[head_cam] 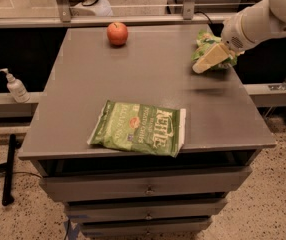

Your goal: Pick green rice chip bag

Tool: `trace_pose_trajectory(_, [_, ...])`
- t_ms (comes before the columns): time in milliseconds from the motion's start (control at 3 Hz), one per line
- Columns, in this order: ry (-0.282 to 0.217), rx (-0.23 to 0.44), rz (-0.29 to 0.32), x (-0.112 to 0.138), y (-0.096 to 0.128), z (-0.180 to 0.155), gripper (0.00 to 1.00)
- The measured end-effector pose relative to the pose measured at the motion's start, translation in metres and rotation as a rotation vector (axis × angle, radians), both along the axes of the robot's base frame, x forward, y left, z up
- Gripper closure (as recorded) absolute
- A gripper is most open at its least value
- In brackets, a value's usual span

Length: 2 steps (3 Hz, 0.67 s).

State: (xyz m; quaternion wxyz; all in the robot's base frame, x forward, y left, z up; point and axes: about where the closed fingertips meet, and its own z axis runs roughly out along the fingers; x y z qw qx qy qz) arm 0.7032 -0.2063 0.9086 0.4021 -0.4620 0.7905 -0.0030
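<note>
The green rice chip bag (204, 40) is a small, wrinkled bright-green bag at the far right of the grey table top (148, 79), near its right edge. My gripper (209, 60) comes in from the upper right on a white arm and sits right over the front of the bag, covering most of it. Only the bag's upper left part and a bit of green on the right show past the pale fingers (208, 59).
A larger flat green Kettle bag (139, 127) lies near the table's front edge. A red apple (117, 33) stands at the back centre. A soap pump bottle (15, 86) stands on a ledge at the left. Drawers are below the table top.
</note>
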Motion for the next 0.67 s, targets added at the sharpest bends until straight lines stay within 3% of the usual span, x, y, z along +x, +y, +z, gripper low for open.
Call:
trace_pose_trajectory(333, [0.015,-0.003,-0.019,0.012,-0.010,-0.017,0.00])
trace_pose_trajectory(667, [0.018,0.005,-0.022,0.017,-0.016,-0.029,0.18])
